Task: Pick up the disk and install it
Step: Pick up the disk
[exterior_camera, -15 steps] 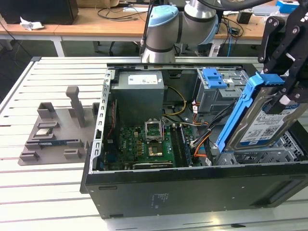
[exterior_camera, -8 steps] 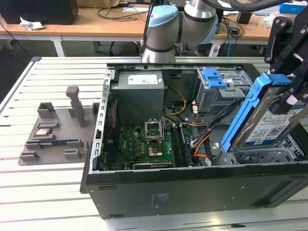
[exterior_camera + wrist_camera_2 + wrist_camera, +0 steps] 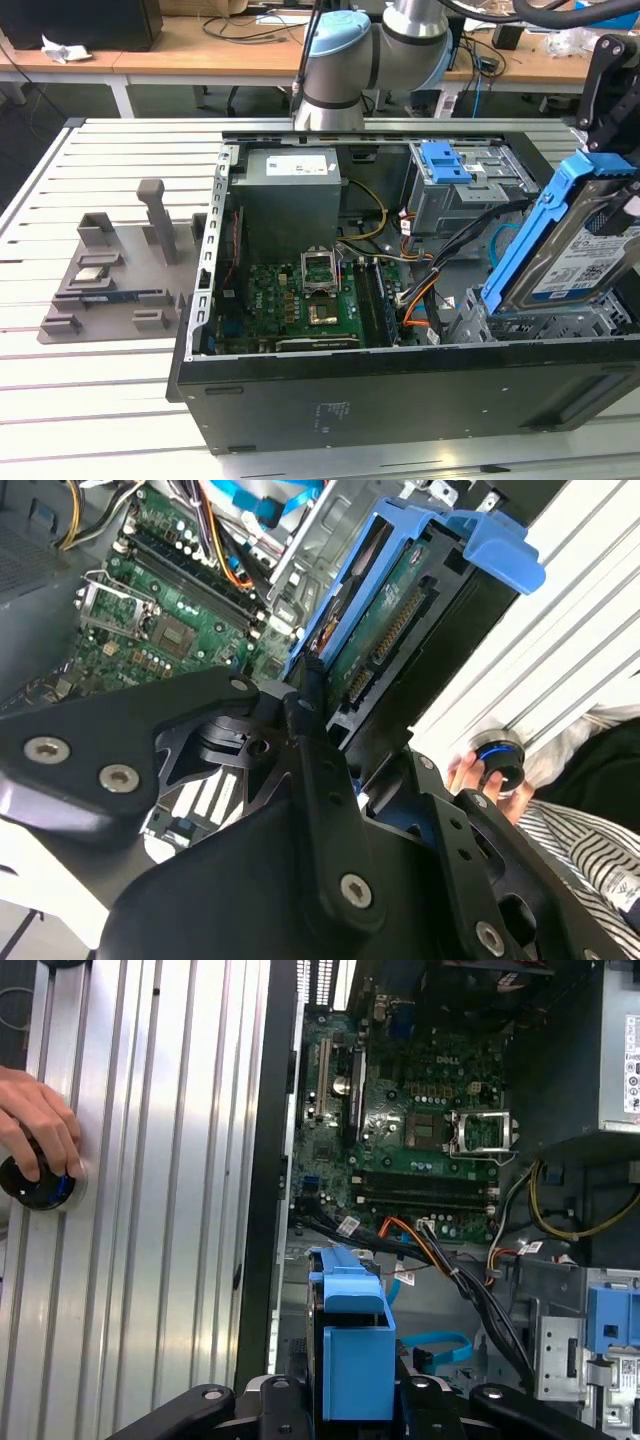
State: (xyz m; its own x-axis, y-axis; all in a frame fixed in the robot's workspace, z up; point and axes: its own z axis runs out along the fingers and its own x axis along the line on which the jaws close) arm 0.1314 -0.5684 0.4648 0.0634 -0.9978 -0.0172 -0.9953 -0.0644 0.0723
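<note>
Blue-framed silver disk (image 3: 585, 250), tilted, sits grasped in the fingers of the black gripper (image 3: 352, 1405) over the open metal case (image 3: 400, 395), at the exterior view's right.

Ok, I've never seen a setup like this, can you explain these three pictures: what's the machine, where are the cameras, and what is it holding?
It is one robot arm working over an open computer case on a slatted metal table. The exterior view comes from a camera off the arm; both wrist views come from cameras riding on the arm. Its gripper is shut on the disk, a silver hard drive in a blue frame, held tilted over the case at the exterior view's right. Inside the case lies a green circuit board. A grey tray stands on the table at the exterior view's left. In the first wrist view a person's hand rests on a black knob.
</note>
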